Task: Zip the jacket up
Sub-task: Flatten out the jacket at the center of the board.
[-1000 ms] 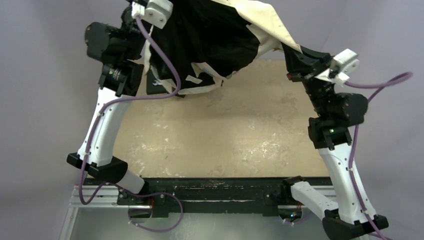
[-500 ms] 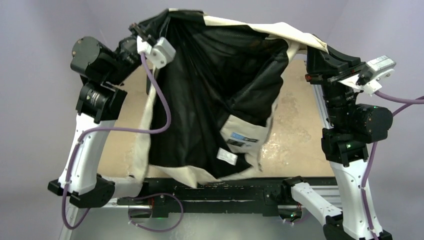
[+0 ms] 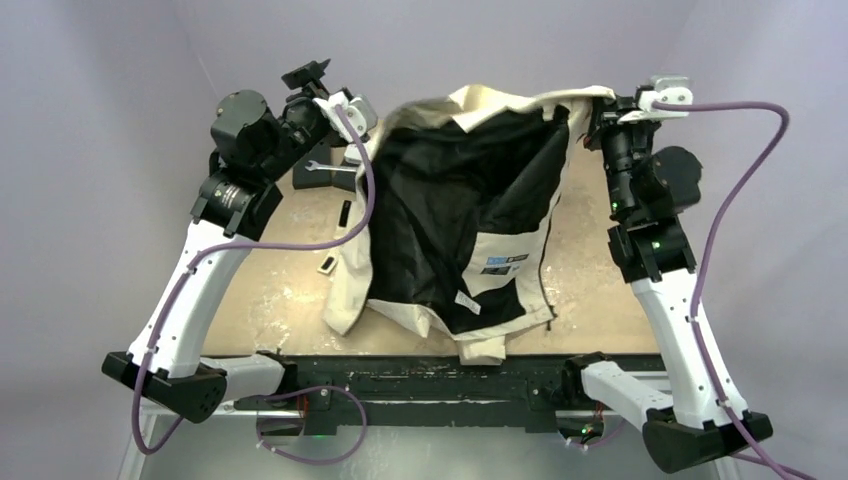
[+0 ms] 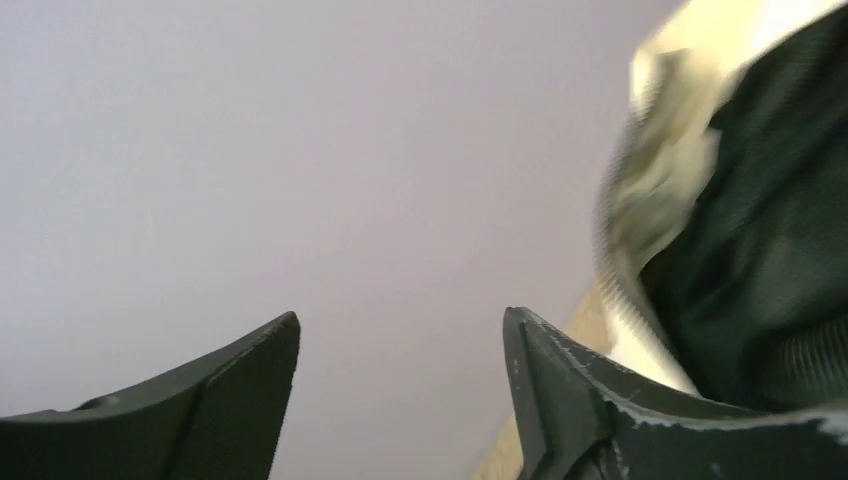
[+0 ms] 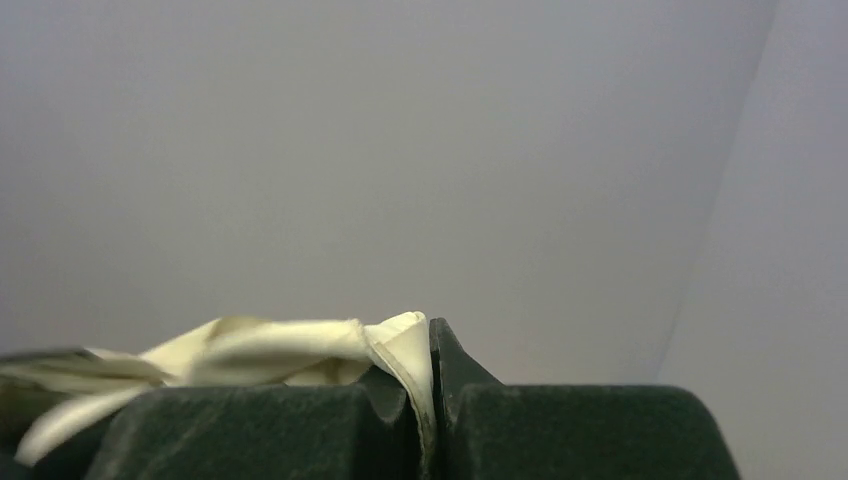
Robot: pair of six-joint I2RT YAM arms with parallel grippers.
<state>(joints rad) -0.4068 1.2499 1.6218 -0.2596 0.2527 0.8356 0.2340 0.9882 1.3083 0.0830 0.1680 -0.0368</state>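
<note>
Purple-grey wall (image 4: 250, 150) and open air ahead of both: left gripper (image 4: 400, 315) gapes empty, jacket (image 3: 460, 230) just beside it, right gripper (image 5: 432, 338) pinches its cream edge.

The jacket (image 3: 450, 230) is hanging spread open over the middle of the table (image 3: 290, 290), inside facing up, its bottom edge reaching the near edge between the two arm bases. Its far right corner is being held up above the table, pinched in the right gripper (image 5: 428, 335) at the far right. The left gripper (image 4: 402, 313) is sitting at the far left, just beside the jacket's far left edge and apart from it, nothing between its fingers. A small wrench (image 3: 312, 167) is lying on the table left of the jacket. One small piece (image 3: 343, 213) is lying nearer than it, and another (image 3: 327, 264) nearer again, just beside the jacket's left edge.
</note>
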